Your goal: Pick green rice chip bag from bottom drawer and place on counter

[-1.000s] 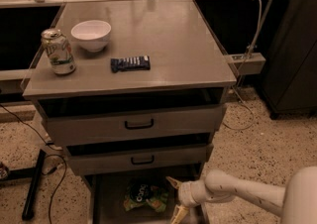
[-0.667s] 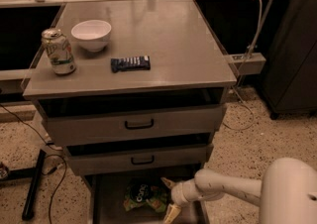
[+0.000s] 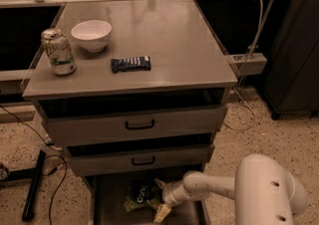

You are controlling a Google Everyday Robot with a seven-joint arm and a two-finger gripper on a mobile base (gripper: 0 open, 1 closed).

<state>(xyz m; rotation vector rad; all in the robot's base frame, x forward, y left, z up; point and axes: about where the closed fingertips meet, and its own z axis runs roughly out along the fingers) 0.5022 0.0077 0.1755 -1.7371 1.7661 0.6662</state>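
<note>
The green rice chip bag [image 3: 141, 195] lies crinkled on the floor of the open bottom drawer [image 3: 109, 208], below the two upper drawers. My gripper [image 3: 160, 199] reaches into the drawer from the right, at the bag's right edge. Its fingers stand apart, one above [image 3: 160, 184] and one below [image 3: 161, 213], and hold nothing. My white arm [image 3: 229, 186] runs in from the lower right. The grey counter [image 3: 169, 50] is the cabinet's top.
On the counter stand a soda can [image 3: 58, 52], a white bowl [image 3: 91, 35] and a flat dark blue wrapped bar [image 3: 130, 63]. A black stand leg [image 3: 32, 189] and cables lie on the floor at the left. A dark cabinet [image 3: 294, 45] stands at the right.
My arm has moved left, deeper into the bottom drawer, so the gripper now sits right beside the bag. The bag and the counter items have not moved.
</note>
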